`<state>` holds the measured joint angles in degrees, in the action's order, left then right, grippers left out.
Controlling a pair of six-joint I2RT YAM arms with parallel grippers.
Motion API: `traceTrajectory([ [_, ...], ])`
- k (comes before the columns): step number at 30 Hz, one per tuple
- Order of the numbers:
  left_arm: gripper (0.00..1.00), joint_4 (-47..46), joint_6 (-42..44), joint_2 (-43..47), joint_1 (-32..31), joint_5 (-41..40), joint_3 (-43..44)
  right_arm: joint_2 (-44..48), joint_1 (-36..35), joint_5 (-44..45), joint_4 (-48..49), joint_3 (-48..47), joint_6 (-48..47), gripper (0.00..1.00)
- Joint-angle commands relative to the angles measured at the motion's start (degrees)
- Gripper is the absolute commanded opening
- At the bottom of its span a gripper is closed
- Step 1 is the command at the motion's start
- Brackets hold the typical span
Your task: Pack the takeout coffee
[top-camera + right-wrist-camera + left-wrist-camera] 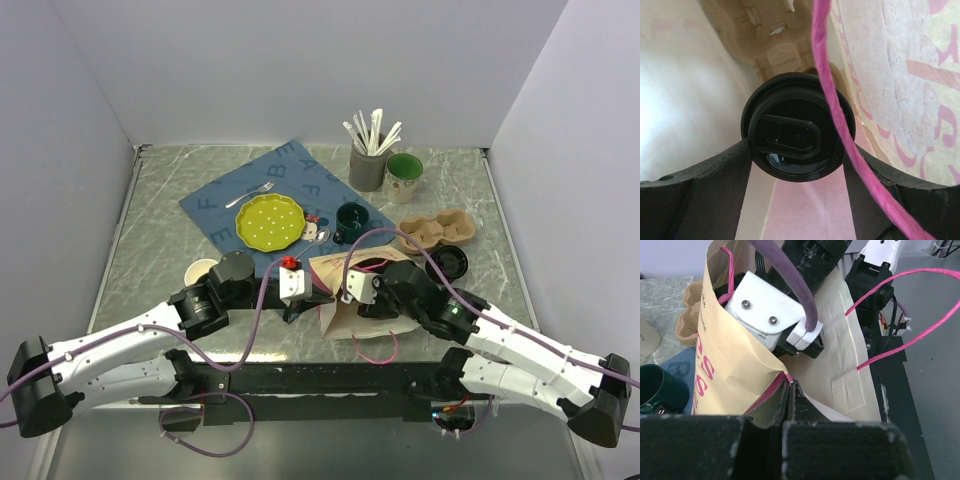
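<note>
The takeout coffee (797, 125) shows in the right wrist view as a round black lid, seen end-on inside the paper bag (340, 310). My right gripper (796, 145) reaches into the bag, and its two dark fingers (715, 185) press against the sides of the lid. A pink bag handle (832, 100) crosses in front of the lid. My left gripper (790, 384) is shut on the bag's rim at its pink side fold, holding the mouth up. From above, the bag hides the cup and the right fingers.
A moulded pulp cup carrier (435, 232) and a loose black lid (449, 262) lie right of the bag. On the blue cloth (300, 165) are a yellow plate (270, 221), a fork (250, 193) and a dark mug (350, 222). A utensil holder (368, 165) stands behind.
</note>
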<state>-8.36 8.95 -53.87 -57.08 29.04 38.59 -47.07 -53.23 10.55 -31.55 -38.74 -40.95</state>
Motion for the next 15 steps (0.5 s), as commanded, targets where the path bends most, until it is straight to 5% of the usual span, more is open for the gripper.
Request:
traceTrajectory([
  [1, 0.01, -0.52, 0.45, -1.15, -0.40, 1.64, 0.44, -0.21, 0.94, 0.53, 5.80, 1.91, 2.28, 0.57],
  [15, 0.01, -1.57, -1.30, -1.94, -0.31, 1.90, 1.31, 1.45, 3.13, 2.81, 10.37, 4.99, 6.58, 0.57],
])
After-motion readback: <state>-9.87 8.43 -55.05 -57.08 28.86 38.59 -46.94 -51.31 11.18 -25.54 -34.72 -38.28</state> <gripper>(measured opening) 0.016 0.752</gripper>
